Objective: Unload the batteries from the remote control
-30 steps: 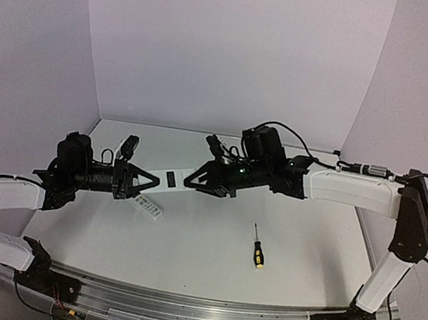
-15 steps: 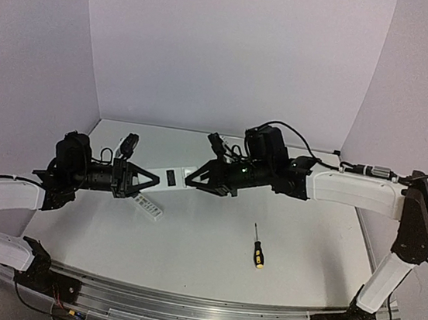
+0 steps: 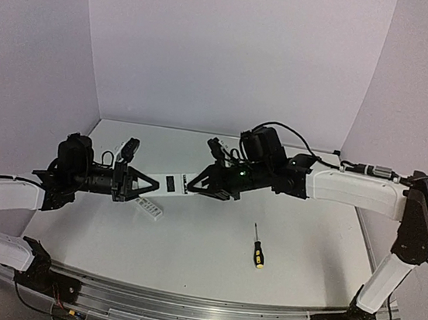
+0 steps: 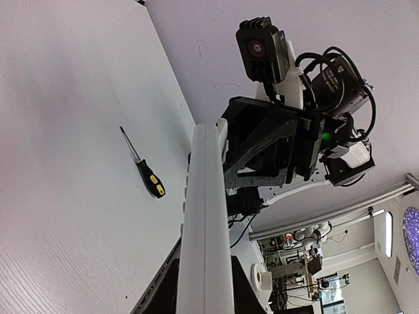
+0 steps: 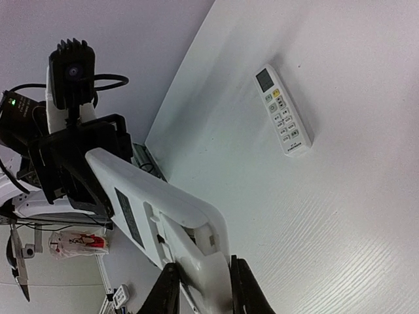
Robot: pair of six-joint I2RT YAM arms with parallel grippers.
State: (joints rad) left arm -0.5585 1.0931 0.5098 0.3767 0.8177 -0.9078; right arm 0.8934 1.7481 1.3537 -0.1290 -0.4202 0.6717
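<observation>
A long white remote control (image 3: 170,183) hangs in the air above the table, held between both arms. My left gripper (image 3: 145,183) is shut on one end of it; in the left wrist view the remote (image 4: 206,216) runs up from between the dark fingers of that gripper (image 4: 204,294). My right gripper (image 3: 191,184) is shut on the other end. In the right wrist view the remote's back (image 5: 150,203) faces the camera, and a gap shows at the end pinched by the right gripper (image 5: 200,288). The batteries are hidden.
A second, smaller white remote (image 3: 148,207) lies face up on the table below the left gripper, and it also shows in the right wrist view (image 5: 283,110). A black-and-yellow screwdriver (image 3: 257,251) lies toward the front right of the table (image 3: 201,268).
The right gripper's jaws have narrowed onto the remote's end. The held remote and both grippers have sunk slightly, and the left gripper has shifted a little to the right.
</observation>
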